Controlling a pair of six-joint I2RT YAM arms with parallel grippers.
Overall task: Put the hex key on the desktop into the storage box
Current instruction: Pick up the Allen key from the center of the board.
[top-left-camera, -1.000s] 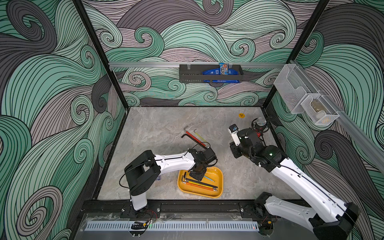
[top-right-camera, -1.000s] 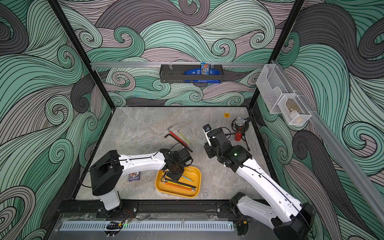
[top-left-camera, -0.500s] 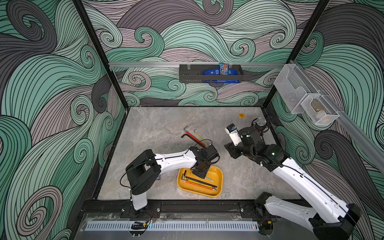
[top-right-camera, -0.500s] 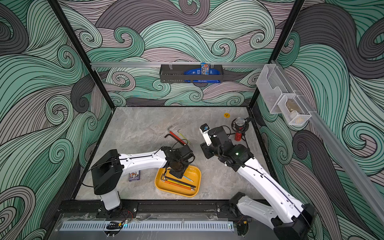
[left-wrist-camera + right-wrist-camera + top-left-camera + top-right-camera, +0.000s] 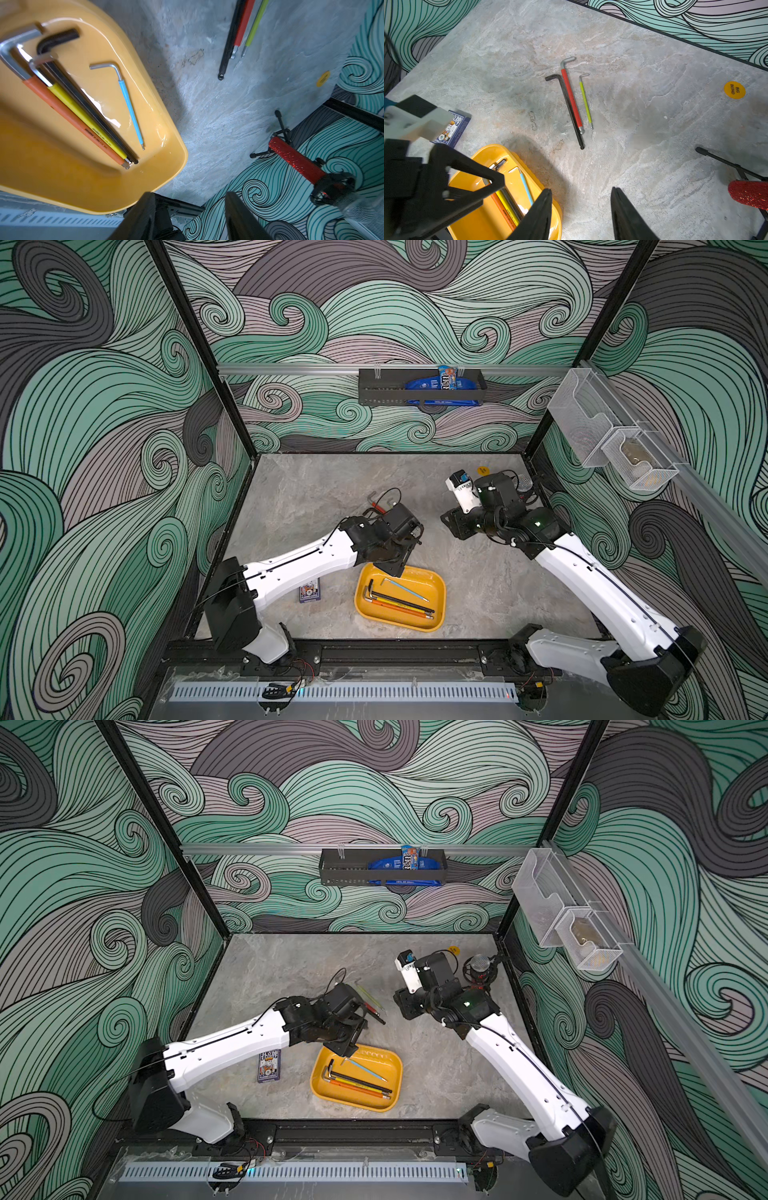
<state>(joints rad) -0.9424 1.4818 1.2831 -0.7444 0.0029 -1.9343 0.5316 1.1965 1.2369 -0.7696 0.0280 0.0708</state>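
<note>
Top views: storage box (image 5: 430,583) sits near the front rail, several hex keys inside. Left gripper (image 5: 397,568) hangs over its far rim.

Left wrist: jaws apart, empty. Blue-sleeved hex key (image 5: 130,108) lies in the box.

Right wrist: right gripper (image 5: 581,212) parted, empty. Red hex key (image 5: 571,97), black hex key (image 5: 580,141) and green hex key (image 5: 586,104) lie on the desktop (image 5: 654,145), apart from the box.

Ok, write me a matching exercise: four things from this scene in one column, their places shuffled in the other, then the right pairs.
Things
1. blue-sleeved hex key
2. red-sleeved hex key
3. playing-card box
4. snack packet

Places
A. in the black wall basket
B. on the desktop, beside the green-sleeved hex key
C. inside the storage box
D. on the desktop, beside the left arm

Pairs: 1-C, 2-B, 3-D, 4-A
</note>
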